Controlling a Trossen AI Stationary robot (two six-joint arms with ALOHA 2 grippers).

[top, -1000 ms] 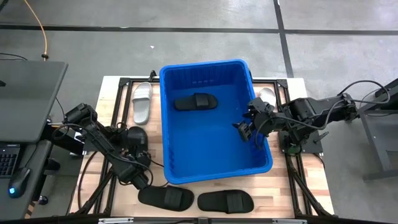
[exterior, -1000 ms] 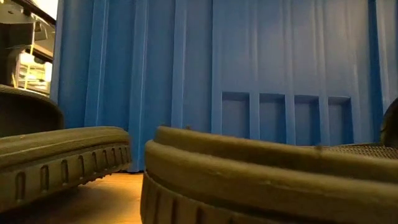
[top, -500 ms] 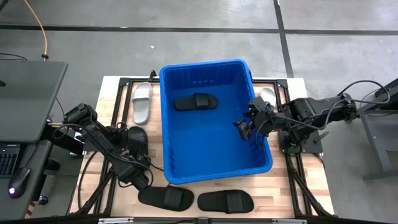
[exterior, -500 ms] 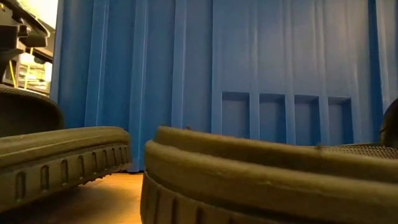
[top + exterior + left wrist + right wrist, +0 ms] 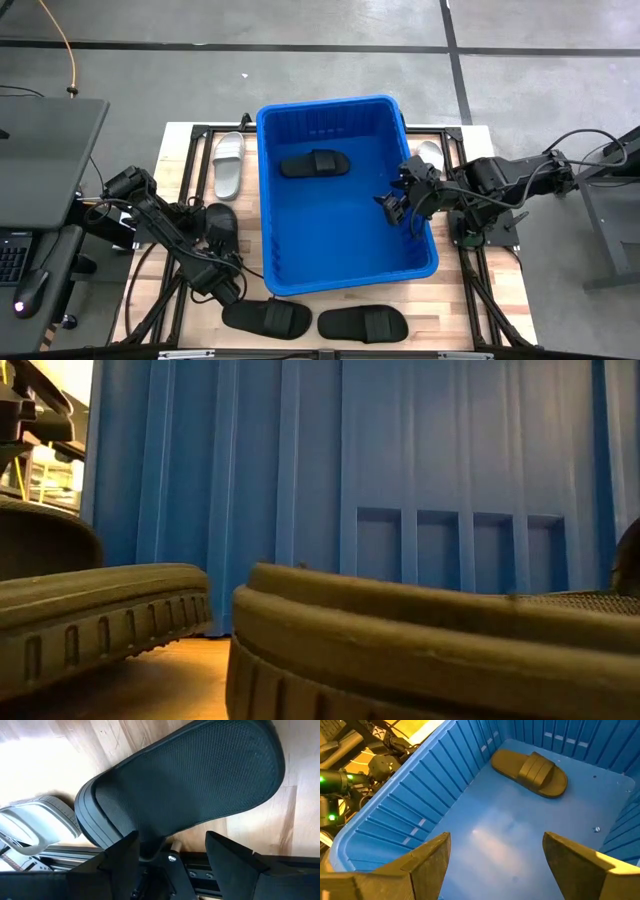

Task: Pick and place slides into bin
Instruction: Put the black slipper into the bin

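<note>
Looking straight down, I saw the bin [image 5: 345, 195] filling the middle of the wooden table [image 5: 478, 300], one black slide [image 5: 314, 163] lying flat on its floor toward the far end. Two more black slides sat outside, just beside the bin's near wall: one [image 5: 267, 318] on my left, one [image 5: 363, 323] to its right. A white slide [image 5: 229, 164] lay beside the bin's left wall, and another white one [image 5: 431, 154] peeked out by the right rim, partly behind my right arm.

My right gripper [image 5: 396, 208] hung inside the bin near its right wall. Only its wrist camera showed both fingers [image 5: 427, 860] spread wide with nothing between them, bare blue floor below and the black slide [image 5: 530, 767] well beyond.

My left gripper [image 5: 222, 278] sat low at the bin's near-left corner, with a fourth black slide [image 5: 218, 222] just behind it. The overhead hid the jaws; the wrist view showed them partly apart around the edge of that slide's textured sole [image 5: 185, 785], though whether they truly pinched it I could not tell.

Table-level view gave only ribbed blue wall [image 5: 400, 460] and two dark slide soles [image 5: 420, 650] up close.
</note>
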